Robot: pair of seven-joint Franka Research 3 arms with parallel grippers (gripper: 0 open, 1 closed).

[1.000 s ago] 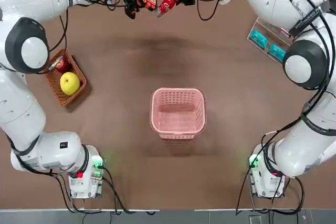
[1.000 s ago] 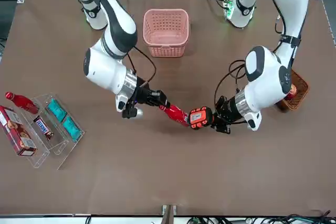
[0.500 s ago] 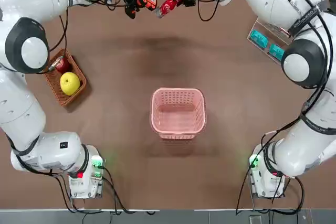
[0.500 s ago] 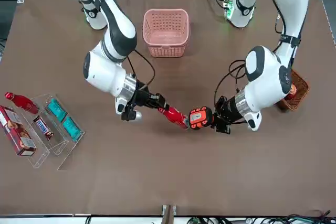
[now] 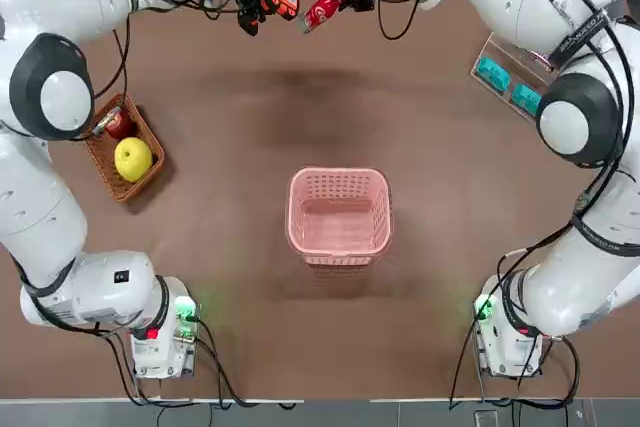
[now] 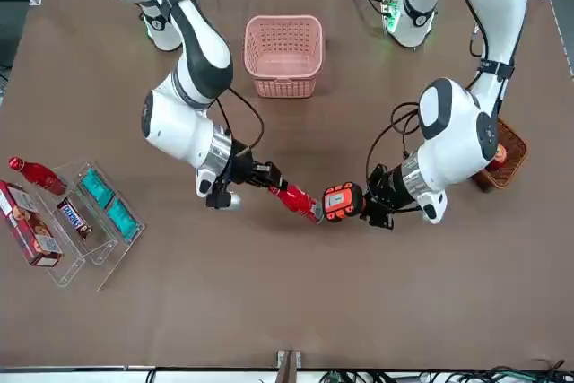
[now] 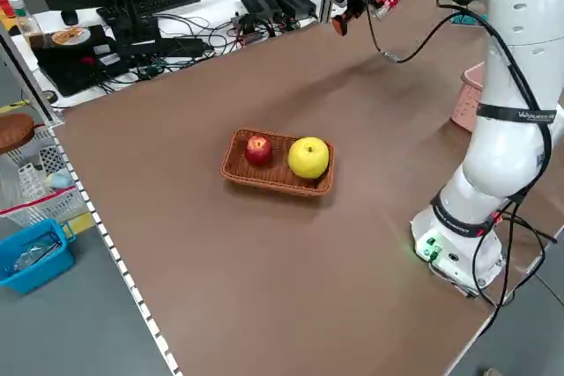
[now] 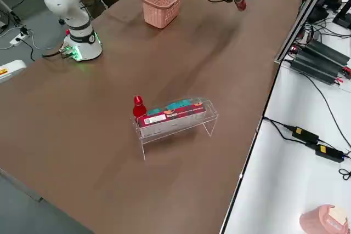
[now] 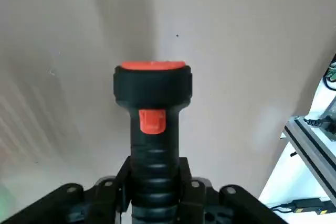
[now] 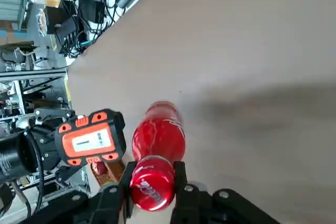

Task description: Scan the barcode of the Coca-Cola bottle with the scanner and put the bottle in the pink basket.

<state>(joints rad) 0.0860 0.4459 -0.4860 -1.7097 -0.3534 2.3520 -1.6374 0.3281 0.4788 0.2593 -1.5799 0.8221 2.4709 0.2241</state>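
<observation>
The Coca-Cola bottle, slim, red and plastic [image 10: 159, 148], is gripped firmly by the right hand [image 10: 153, 174], whose fingers are closed around it above the worktop. By the left hand [image 9: 154, 170], beside it, the pistol-shaped black scanner with orange-red trim [image 9: 153, 129] is gripped around its ribbed handle.

The scanning step appears to be in hand: the bottle's outer end is held up to the scanner's head, though whether the two touch cannot be told, nor whether the code has been read. Next, the barcode probably needs to be turned squarely to the reading window; once it is read, the bottle should be carried back over the worktop [image 5: 230, 287] and lowered into the pale pink lattice-sided basket [image 5: 340, 179], set mid-width, nearer the robot's edge than the far one.

The bottle is seen tilted, glossy and rounded, with pale script on red and a white patch at the end by the scanner. If gripped loosely, it might roll between the fingers.
</observation>
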